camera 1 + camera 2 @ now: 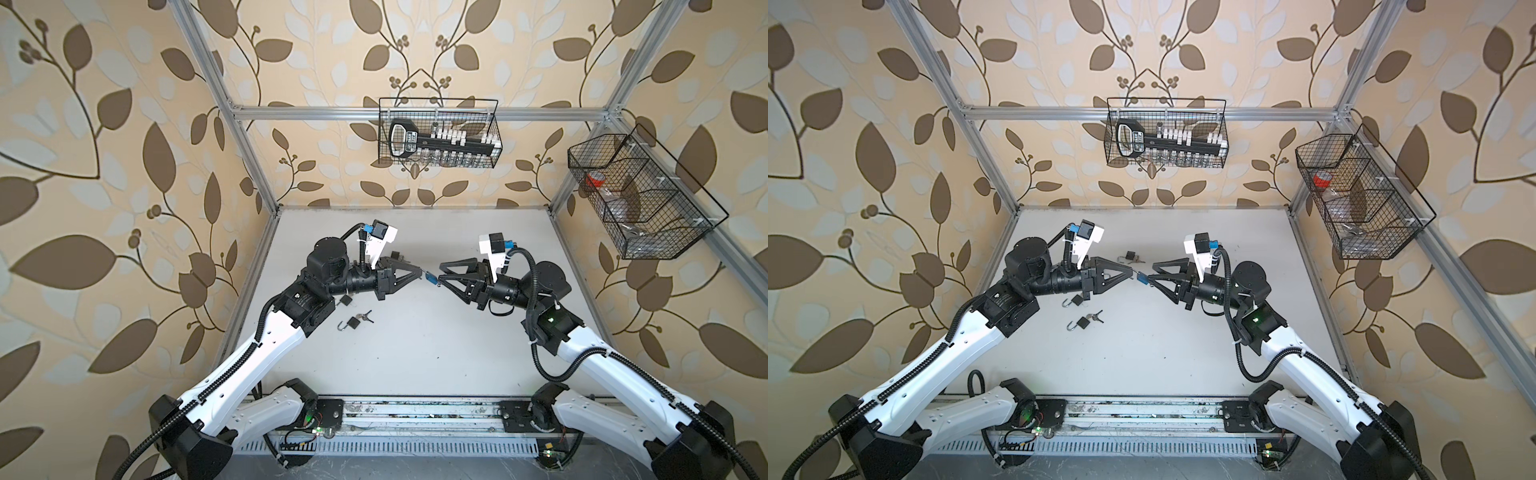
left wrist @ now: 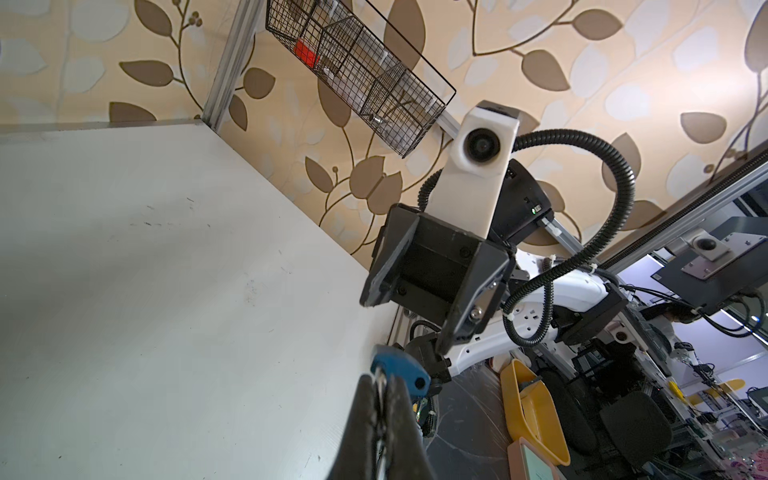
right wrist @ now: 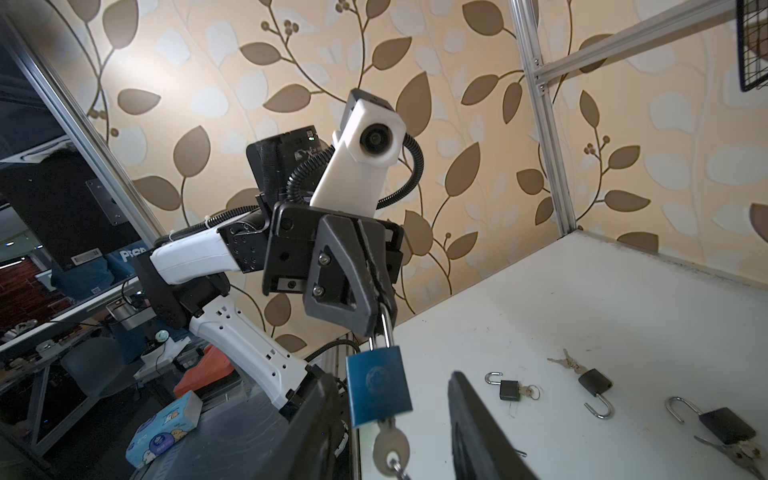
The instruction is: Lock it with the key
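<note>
Left gripper [image 1: 422,272] clamped tight; right gripper [image 1: 441,275] jaws parted; tips facing, close together, both aloft.

Cell w/ beige leaf-print wallpaper [image 1: 124,124] on back & side walls, aluminium frame [image 1: 316,111] at the edges, white tabletop [image 1: 415,353] below. A wire basket [image 1: 436,99] hangs on the back rail, a compartmented basket [image 1: 665,245] on the right-hand rail; light soft & even.
</note>
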Motion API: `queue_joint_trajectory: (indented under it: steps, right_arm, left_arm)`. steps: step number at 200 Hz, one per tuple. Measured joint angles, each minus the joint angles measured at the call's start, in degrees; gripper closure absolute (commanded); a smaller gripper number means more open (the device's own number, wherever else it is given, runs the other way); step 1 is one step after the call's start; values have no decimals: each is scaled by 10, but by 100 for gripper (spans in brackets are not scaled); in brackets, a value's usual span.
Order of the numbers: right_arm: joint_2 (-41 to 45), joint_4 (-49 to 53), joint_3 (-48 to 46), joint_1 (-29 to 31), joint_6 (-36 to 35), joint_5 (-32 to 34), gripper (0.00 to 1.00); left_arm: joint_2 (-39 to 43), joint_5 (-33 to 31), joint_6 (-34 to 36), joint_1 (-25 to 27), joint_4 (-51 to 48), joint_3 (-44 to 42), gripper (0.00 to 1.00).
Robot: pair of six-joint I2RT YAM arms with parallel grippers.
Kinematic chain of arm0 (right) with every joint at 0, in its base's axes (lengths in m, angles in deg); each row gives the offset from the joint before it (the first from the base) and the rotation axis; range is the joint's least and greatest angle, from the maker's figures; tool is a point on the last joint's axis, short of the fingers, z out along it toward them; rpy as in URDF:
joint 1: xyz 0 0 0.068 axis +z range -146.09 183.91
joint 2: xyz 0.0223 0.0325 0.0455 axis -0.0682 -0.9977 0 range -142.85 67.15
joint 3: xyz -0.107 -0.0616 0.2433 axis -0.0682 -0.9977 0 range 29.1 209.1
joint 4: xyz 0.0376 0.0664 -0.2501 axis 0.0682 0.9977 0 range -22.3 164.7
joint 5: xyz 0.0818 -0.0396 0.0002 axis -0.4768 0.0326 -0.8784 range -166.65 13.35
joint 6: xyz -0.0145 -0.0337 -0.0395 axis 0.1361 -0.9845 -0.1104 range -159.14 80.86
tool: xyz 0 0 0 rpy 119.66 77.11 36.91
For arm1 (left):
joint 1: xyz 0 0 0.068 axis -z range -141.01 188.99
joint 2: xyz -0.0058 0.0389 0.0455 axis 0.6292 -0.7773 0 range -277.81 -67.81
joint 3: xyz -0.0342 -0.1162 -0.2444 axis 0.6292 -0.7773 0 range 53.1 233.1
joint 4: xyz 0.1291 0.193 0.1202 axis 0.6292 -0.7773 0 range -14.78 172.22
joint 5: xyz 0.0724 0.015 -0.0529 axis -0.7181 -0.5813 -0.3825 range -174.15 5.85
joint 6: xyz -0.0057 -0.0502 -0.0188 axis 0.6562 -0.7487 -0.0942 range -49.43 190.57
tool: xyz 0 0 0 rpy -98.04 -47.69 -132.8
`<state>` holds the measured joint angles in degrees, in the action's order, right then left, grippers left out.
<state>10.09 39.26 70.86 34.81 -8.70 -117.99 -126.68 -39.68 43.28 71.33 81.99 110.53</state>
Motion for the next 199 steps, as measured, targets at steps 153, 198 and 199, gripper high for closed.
queue_joint_trajectory:
  steps: [153,198,199]
  right_arm:
    - [-20,13,13,28,-19,2,69]
    - [-26,-3,13,31,-13,-14,73]
    - [-26,-4,13,32,-13,-14,73]
  left_arm:
    - [10,2,-32,0,44,-13,100]
    - [10,3,-38,0,50,-14,100]
    - [10,3,-38,0,51,-14,100]
